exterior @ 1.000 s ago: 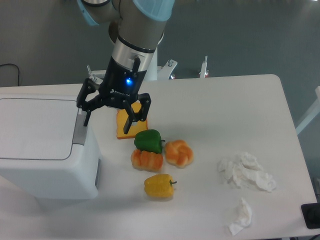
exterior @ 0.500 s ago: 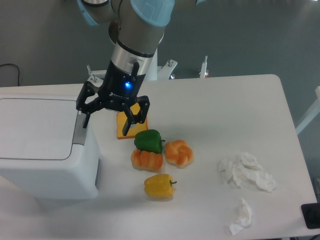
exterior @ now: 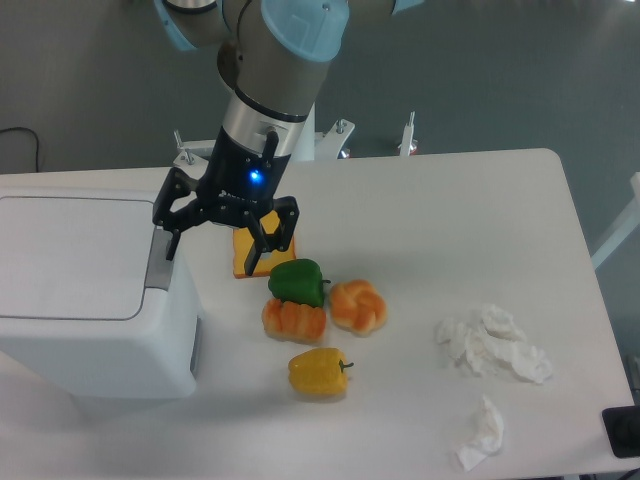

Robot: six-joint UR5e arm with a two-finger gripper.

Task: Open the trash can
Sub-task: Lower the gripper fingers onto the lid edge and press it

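Observation:
The trash can (exterior: pixel 90 300) is a large white boxy bin at the left of the table, its flat lid (exterior: pixel 70 255) closed. A grey push-button strip (exterior: pixel 159 262) runs along the lid's right edge. My gripper (exterior: pixel 212 246) hangs open just right of the bin. Its left finger (exterior: pixel 170 235) sits at the top of the grey strip. Its right finger (exterior: pixel 255 250) is over an orange block (exterior: pixel 238 252). Nothing is held.
A green pepper (exterior: pixel 296 281), two orange pastry-like items (exterior: pixel 294 319) (exterior: pixel 358 305) and a yellow pepper (exterior: pixel 319 372) lie right of the bin. Crumpled white tissues (exterior: pixel 492 343) (exterior: pixel 482 432) lie at the right. A dark object (exterior: pixel 623 431) shows at the bottom right edge.
The gripper has moved very slightly down. Nothing else moved.

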